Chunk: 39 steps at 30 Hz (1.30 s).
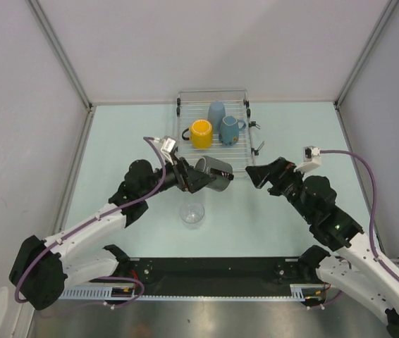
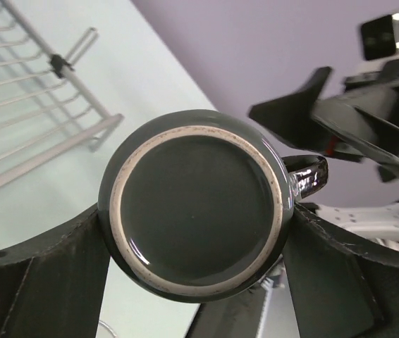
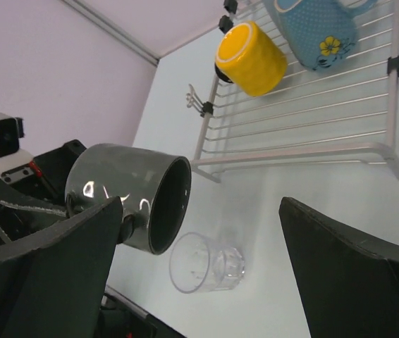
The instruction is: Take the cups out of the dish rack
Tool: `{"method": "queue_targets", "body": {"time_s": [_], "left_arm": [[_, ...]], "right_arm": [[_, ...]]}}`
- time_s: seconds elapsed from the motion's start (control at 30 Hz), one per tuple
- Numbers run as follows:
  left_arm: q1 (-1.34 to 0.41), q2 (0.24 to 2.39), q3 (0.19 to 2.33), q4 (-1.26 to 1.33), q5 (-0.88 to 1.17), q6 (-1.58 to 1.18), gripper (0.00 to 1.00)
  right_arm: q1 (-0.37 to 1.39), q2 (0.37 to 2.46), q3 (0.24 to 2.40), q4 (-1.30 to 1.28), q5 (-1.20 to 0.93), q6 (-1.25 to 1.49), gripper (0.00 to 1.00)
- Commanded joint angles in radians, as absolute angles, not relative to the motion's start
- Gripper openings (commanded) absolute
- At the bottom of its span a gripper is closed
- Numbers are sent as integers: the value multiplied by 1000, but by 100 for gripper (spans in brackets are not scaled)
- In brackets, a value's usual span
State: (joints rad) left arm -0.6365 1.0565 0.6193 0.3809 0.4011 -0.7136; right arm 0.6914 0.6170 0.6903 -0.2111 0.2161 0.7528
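- From the left wrist you see only the base of the dark grey mug (image 2: pixel 196 211). Its mouth is hidden, and most of its handle (image 2: pixel 307 176) sits behind the body.
- From the right wrist, the top edge cuts off the blue handled mug (image 3: pixel 316 32), and the dish rack (image 3: pixel 305 151) runs out at the top and right.

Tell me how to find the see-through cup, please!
Start at the silver dish rack at the far middle of the pale green table and come straight toward the robot. You pass the dark grey mug held sideways in the left arm's fingers; just nearer stands the glass tumbler, alone on the table. It is the only clear cup, with no handle.
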Motion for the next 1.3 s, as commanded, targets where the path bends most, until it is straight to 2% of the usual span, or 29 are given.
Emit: {"method": "queue_targets", "body": {"time_s": [0.0,0.17,0.33,0.6,0.93,1.27], "left_arm": [[-617,1008,548,817,543,-894,0],[-611,1041,439,1102,626,-1046,0],[-612,1075,393,1235,666,-1111,1],[-612,1048,380,1172,654,-1059,0],[-618,1015,413,1019,542,-942,0],[-667,1065,419,1058,537,-942,0]], "right_arm": [[602,568,626,-16,11,836,100],[546,557,560,127,-150,917,100],[531,590,517,268,-244,986,100],[545,698,514,437,-365,1057,98],[641,742,551,442,-348,1022,98],[683,805,555,491,-330,1011,96]]}}
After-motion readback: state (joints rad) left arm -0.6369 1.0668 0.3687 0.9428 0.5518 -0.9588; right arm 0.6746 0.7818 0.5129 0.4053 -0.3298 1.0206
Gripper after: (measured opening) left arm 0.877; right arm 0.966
